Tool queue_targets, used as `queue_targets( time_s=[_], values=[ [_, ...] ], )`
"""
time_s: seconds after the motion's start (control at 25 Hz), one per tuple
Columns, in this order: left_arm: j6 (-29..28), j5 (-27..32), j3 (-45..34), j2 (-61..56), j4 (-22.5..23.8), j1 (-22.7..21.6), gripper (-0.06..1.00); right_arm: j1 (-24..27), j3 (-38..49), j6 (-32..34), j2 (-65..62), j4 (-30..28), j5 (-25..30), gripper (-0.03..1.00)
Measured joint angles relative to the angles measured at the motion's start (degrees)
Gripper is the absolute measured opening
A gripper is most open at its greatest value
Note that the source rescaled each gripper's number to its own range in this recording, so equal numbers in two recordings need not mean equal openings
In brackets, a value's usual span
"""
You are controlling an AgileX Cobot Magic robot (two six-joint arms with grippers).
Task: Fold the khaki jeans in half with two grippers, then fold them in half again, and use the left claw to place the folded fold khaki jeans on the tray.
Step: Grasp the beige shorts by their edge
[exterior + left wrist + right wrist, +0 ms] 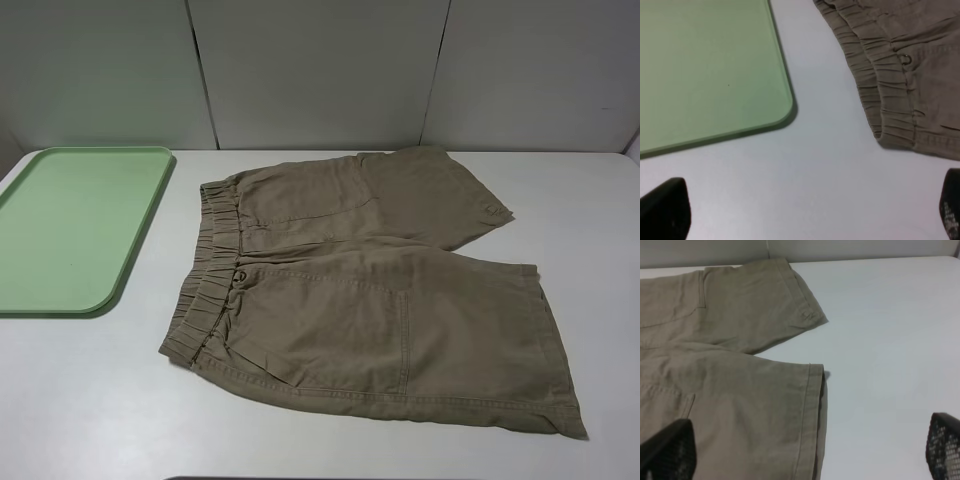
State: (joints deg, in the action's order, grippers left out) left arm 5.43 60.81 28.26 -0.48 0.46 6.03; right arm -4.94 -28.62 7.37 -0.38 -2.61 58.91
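Exterior high view shows the khaki jeans (370, 290) lying flat and unfolded on the white tabletop (90, 400). The elastic waistband (205, 265) is turned to the tray (70, 230), and both legs point away from it. The tray sits at the left of this view, near the waistband but apart from it, with a strip of bare tabletop between. Left wrist view has the left hand (807, 212) with its fingers wide apart and holding nothing. It is over bare tabletop, between the tray corner and the end of the waistband. Right wrist view has the right hand (805, 452) also spread apart and empty, by the two leg hems (812, 405).
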Motion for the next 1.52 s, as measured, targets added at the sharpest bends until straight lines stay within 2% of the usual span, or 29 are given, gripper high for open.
queue_targets(
  time_s=[0.92,1.52],
  values=[
    [0.00,0.00,0.00,0.00,0.00,0.00,1.00,0.00,0.00,0.00,0.00,0.02,0.00,1.00],
    [0.00,0.00,0.00,0.00,0.00,0.00,1.00,0.00,0.00,0.00,0.00,3.21,0.00,1.00]
  ],
)
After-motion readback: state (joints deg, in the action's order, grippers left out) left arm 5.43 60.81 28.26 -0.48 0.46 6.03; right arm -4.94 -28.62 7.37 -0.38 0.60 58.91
